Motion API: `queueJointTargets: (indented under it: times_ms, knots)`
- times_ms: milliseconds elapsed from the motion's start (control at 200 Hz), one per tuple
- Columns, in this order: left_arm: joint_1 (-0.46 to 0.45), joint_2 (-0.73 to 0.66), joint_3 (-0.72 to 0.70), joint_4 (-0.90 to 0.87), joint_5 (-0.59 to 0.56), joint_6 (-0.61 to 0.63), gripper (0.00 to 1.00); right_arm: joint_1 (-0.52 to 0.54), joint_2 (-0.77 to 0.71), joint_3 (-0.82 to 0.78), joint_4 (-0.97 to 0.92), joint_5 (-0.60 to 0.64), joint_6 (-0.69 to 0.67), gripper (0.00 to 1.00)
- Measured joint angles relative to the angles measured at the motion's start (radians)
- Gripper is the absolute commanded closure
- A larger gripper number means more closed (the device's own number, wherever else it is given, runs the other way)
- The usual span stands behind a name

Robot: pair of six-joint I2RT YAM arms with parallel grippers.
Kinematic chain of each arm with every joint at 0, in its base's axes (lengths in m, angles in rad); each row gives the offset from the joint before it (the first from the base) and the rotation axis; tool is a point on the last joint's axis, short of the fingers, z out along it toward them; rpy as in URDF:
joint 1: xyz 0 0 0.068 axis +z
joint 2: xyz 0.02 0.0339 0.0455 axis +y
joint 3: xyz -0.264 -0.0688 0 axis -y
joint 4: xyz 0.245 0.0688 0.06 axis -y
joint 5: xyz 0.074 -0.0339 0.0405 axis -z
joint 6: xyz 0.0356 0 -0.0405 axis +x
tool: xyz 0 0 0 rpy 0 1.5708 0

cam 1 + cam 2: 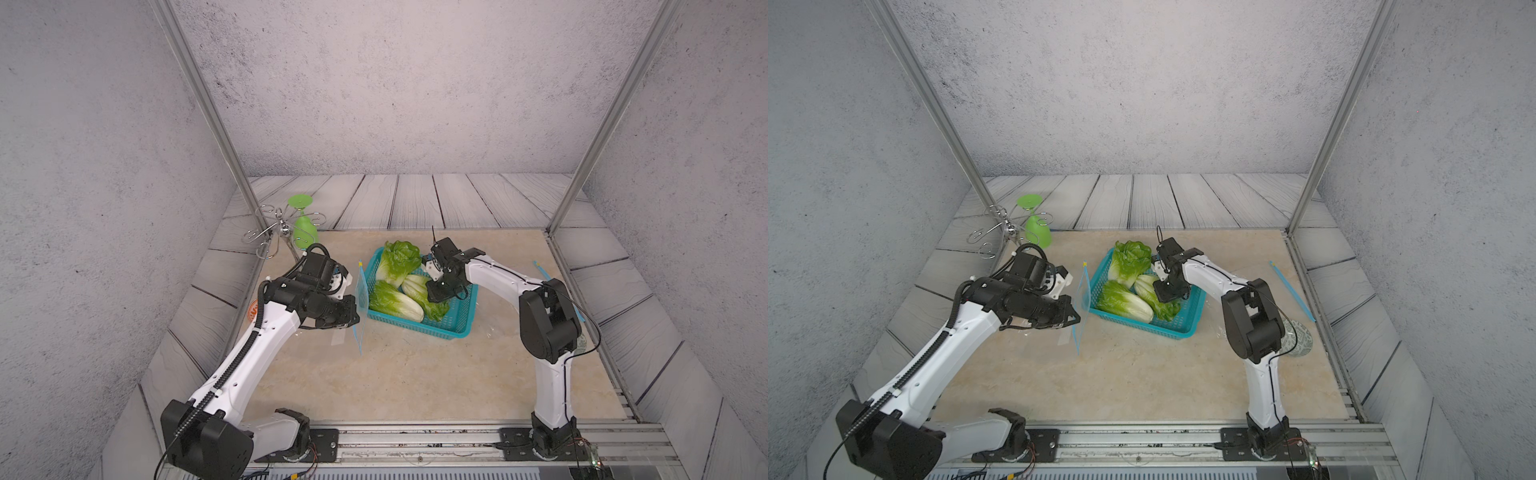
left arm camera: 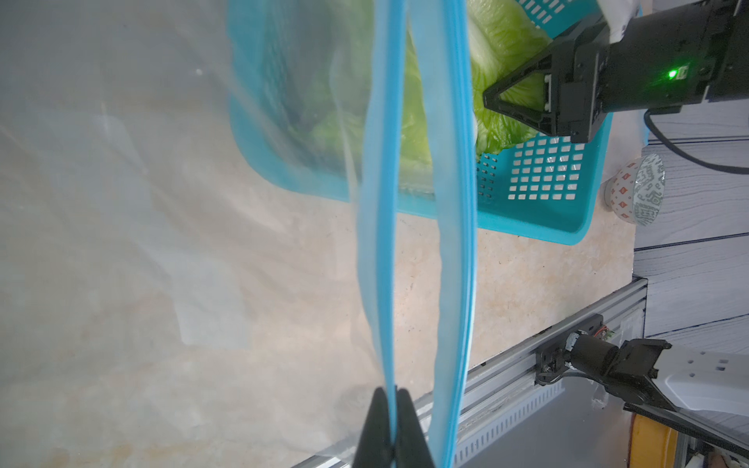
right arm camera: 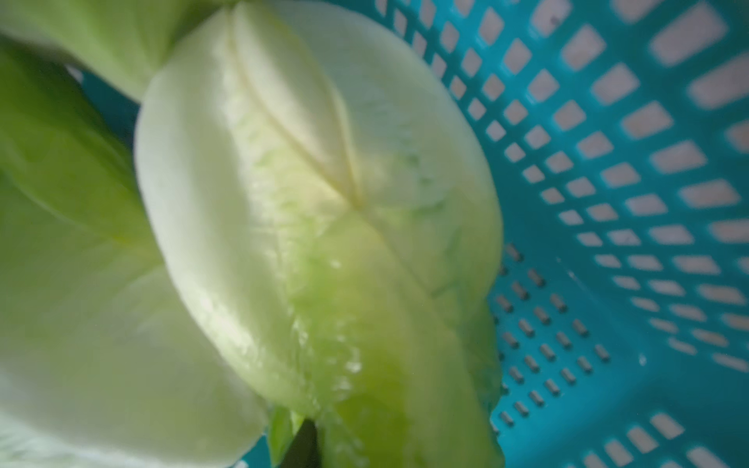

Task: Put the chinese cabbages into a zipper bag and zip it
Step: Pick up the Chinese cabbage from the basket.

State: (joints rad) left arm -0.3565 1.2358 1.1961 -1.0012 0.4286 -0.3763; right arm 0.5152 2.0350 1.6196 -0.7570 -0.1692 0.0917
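While the left gripper (image 2: 391,421) pinches one blue lip of the zipper bag (image 2: 450,202) in the left wrist view, the other lip bows away, leaving the mouth a narrow slit. Beyond it sits the teal basket (image 2: 547,219), with the right gripper (image 2: 514,101) down among the leaves. A cabbage pushed at so slim a mouth could snag the free lip or drag the film out of that single pinch.

In the right wrist view, one of the chinese cabbages (image 3: 316,202) fills the frame, white ribs showing, close against the basket wall. A dark fingertip (image 3: 304,445) pokes in beside its leaf; whether the jaws have closed on it I cannot tell. A hold on loose leaf alone might tear or let the head slip.

In both top views all three heads lie in the basket, far of centre, none bagged. The bag hangs upright just left of it. The table (image 1: 395,374) is smooth, pale marbled stone, probably slick under the basket. Grey planks and rough grey walls surround it. A green goblet (image 1: 303,226) sits upside down at a wire rack (image 1: 270,235), far left.
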Motion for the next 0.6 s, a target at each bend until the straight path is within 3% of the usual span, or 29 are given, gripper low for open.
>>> queueJointTargets:
  times_ms: [260,455,601]
  knots:
    - [-0.028,-0.005,0.000,0.017,-0.048,0.002,1.00,0.006,-0.123,0.028,-0.151,0.029,0.050,0.82]
    - [-0.101,-0.008,-0.010,0.082,-0.084,-0.022,1.00,0.038,-0.240,0.059,-0.294,0.065,0.089,0.84]
    - [-0.171,-0.002,-0.030,0.146,-0.102,-0.033,1.00,0.088,-0.335,0.059,-0.364,-0.013,0.125,0.86]
